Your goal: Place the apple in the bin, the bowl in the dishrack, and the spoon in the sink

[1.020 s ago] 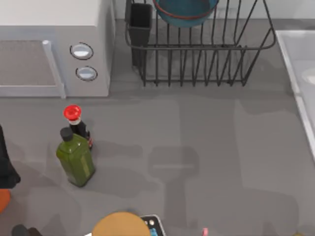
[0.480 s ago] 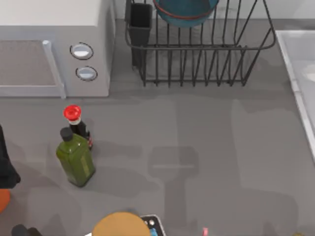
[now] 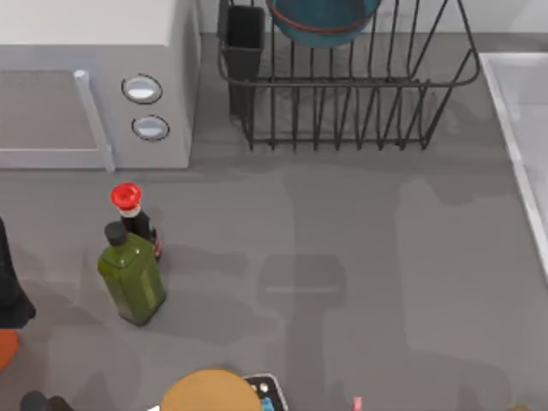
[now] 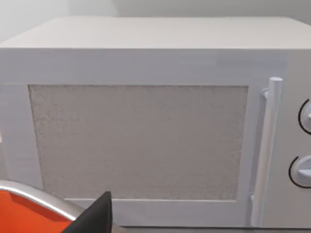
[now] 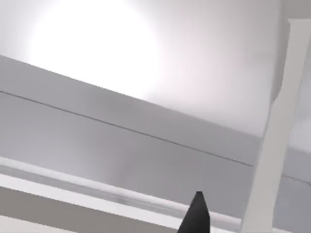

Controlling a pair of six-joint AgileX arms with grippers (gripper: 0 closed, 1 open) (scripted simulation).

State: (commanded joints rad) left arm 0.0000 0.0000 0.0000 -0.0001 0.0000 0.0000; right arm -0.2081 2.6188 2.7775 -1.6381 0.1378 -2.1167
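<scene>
The blue bowl [image 3: 324, 21] with its reddish rim rests inside the black wire dishrack [image 3: 360, 111] at the back. At the right edge is the pale sink [image 3: 514, 103], and its pale inner wall [image 5: 121, 145] lies close under my right gripper [image 5: 194, 216], of which a dark tip shows. My left arm [image 3: 10, 282] is at the table's left edge. My left gripper [image 4: 97, 216] shows as a dark tip over the orange, metal-rimmed bin [image 4: 24, 213], facing the microwave [image 4: 146, 136]. The apple and the spoon are out of view.
The grey microwave [image 3: 94, 86] fills the back left. A green bottle [image 3: 133, 274] and a dark red-capped bottle [image 3: 128, 205] stand front left. A dark cutlery cup [image 3: 244, 43] is at the rack's corner. A tan round object [image 3: 210, 392] sits at the front edge.
The arm shadows on the table have drifted slightly left. A pale spot seen earlier at the sink's edge has left the top view.
</scene>
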